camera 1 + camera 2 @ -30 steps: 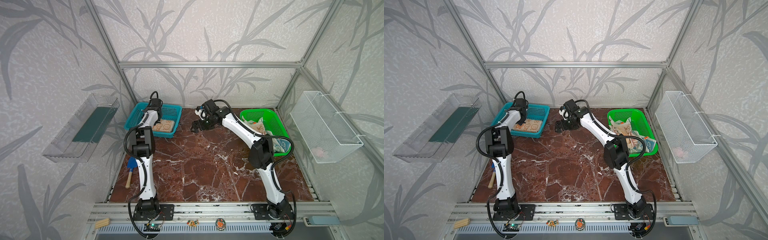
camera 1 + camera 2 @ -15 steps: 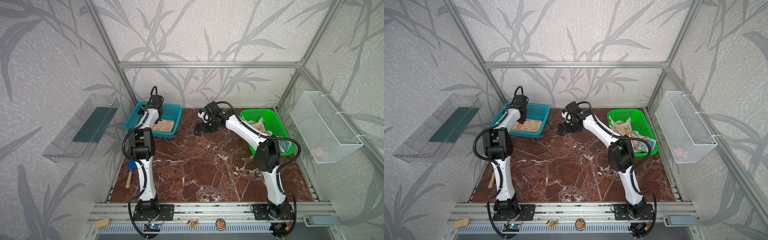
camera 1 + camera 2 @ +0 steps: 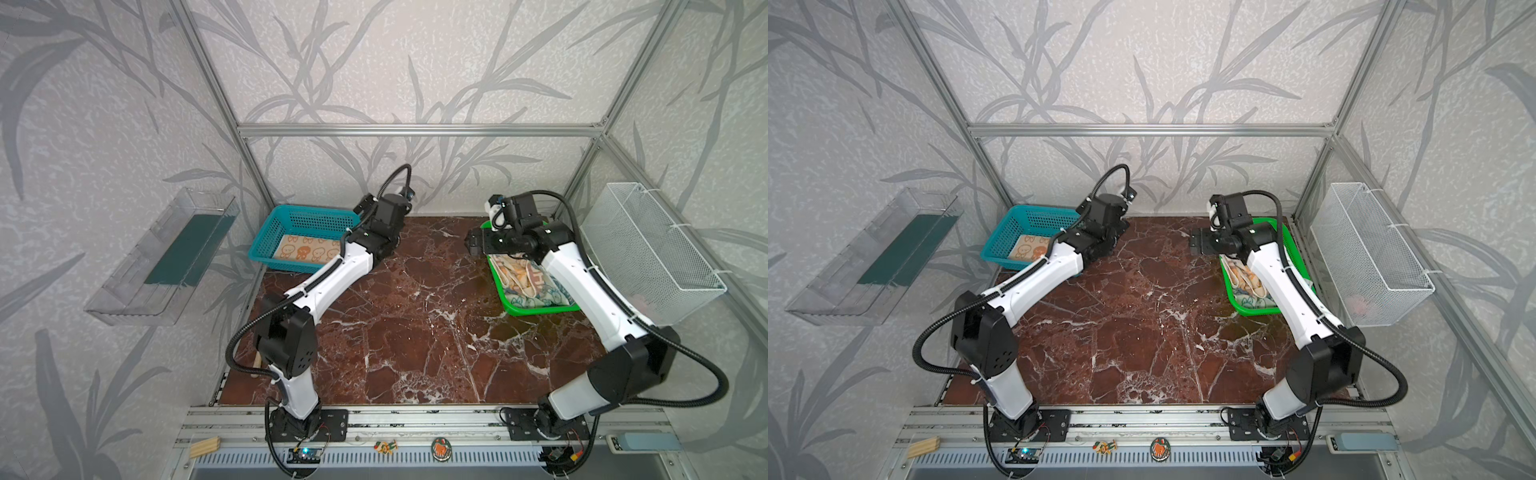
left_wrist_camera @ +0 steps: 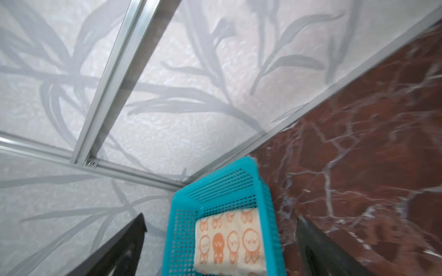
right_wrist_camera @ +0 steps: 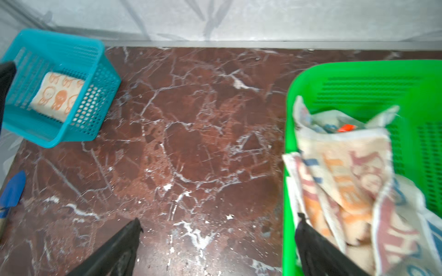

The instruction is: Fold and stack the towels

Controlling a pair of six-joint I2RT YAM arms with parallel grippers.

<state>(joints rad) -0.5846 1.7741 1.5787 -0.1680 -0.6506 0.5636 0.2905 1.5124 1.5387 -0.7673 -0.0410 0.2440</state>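
the left wrist view showed the left gripper (image 4: pixel 220 217): jaws spread wide, nothing between them, the teal basket (image 4: pixel 181 239) in the gap. in both top views that claw was partly hidden behind its own wrist at the basket's right end. the folded cream towel with orange bunnies (image 3: pixel 305 251) lay flat on the basket floor, at the upper left of the marble table (image 3: pixel 415 332).

the right gripper (image 3: pixel 473 248) stood spread and empty right of centre at the back, just beside the green basket (image 3: pixel 536 309). the right wrist view confirmed the open gap over bare table.

in the green basket the striped towel (image 5: pixel 346 172) lay crumpled, its lettering blurred and unreadable. a cream cloth with blue print (image 3: pixel 544 298) lay at the near end, partly covered by the right arm.

a blue-bladed tool (image 5: pixel 13 188) was plain in the right wrist view. in the top views only its wooden handle showed past the left arm.

the wire basket (image 3: pixel 648 249) on the right wall held something pale pink, too faint to identify.
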